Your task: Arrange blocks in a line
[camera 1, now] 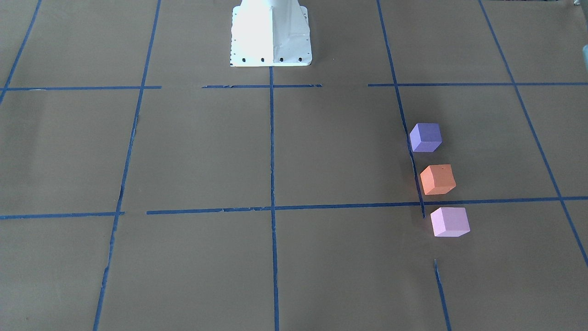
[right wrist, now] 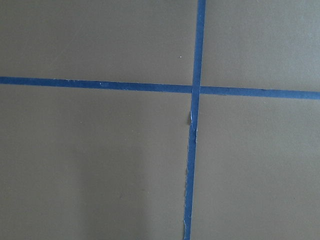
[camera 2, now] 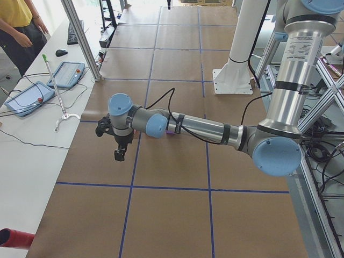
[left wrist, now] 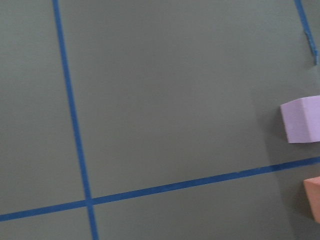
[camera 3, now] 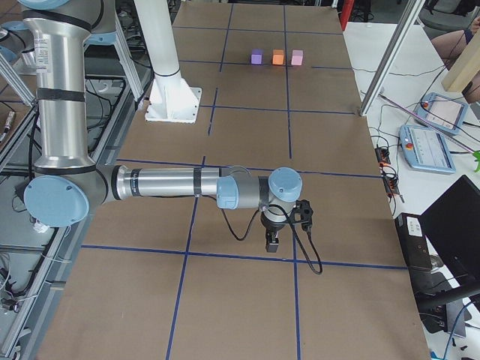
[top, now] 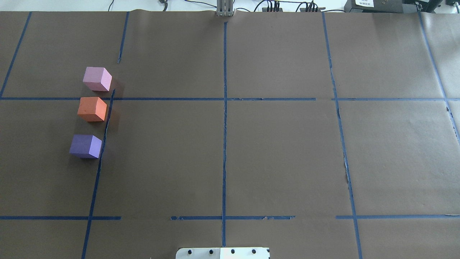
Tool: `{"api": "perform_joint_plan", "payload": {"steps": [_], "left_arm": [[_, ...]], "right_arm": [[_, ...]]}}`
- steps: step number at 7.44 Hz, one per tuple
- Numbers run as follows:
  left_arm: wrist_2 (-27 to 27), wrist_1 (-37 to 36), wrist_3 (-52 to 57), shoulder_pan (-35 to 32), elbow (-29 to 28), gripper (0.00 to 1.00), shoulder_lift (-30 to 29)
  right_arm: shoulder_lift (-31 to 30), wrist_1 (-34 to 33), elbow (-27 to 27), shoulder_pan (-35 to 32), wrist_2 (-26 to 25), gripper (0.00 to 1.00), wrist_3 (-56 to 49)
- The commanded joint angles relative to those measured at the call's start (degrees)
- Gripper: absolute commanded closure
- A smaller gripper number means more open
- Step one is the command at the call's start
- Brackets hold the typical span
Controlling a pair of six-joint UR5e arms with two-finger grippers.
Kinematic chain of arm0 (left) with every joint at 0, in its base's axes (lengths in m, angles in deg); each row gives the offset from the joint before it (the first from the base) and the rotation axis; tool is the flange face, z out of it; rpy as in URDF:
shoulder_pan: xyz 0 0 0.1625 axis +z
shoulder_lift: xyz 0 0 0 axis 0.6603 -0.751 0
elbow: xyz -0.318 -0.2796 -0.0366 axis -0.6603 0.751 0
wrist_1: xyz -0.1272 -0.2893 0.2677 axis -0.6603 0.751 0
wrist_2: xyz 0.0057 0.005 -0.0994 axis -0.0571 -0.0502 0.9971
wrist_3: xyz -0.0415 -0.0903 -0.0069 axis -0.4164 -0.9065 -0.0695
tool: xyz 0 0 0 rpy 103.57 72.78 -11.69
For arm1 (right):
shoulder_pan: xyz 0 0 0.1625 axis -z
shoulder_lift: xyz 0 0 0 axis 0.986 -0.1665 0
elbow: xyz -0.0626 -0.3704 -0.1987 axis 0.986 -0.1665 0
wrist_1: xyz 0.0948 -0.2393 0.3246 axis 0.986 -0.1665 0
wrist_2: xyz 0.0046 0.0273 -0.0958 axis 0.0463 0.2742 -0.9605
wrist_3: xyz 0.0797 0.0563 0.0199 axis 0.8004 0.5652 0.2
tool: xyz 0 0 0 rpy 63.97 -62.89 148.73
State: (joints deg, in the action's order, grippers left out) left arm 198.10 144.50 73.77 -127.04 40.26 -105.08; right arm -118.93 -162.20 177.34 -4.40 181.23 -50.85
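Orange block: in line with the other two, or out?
In line: the orange block sits between pink block and purple block, touching neither.

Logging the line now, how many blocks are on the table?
3, in a row on the robot's left: purple block nearest it, orange block next, pink block farthest. None look hidden.

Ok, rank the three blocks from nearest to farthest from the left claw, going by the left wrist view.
1. Pink block: at the view's right edge, nearest the left claw.
2. Orange block: only a corner shows, lower right.
3. Purple block: outside that view, at the row's robot end beyond the orange one.
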Motion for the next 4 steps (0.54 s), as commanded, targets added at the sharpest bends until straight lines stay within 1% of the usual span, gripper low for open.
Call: {"api": "perform_joint_plan", "payload": {"steps": [1,2,4], "left_arm": [[0.2,-1.1,6.9,-4.5,-4.0,0.01,0.0],[0.3,-5.5,6.9,-4.8,-3.7,0.01,-0.7],[0.7,-5.6,7.0,-5.2,-3.5,0.0,0.0]], "right_arm": [[0.0,0.0,0.0,0.0,0.0,0.0,0.0],[0.0,0.0,0.0,0.0,0.0,0.0,0.0],[0.0,-0.1,0.0,0.0,0.0,0.0,0.0]]}}
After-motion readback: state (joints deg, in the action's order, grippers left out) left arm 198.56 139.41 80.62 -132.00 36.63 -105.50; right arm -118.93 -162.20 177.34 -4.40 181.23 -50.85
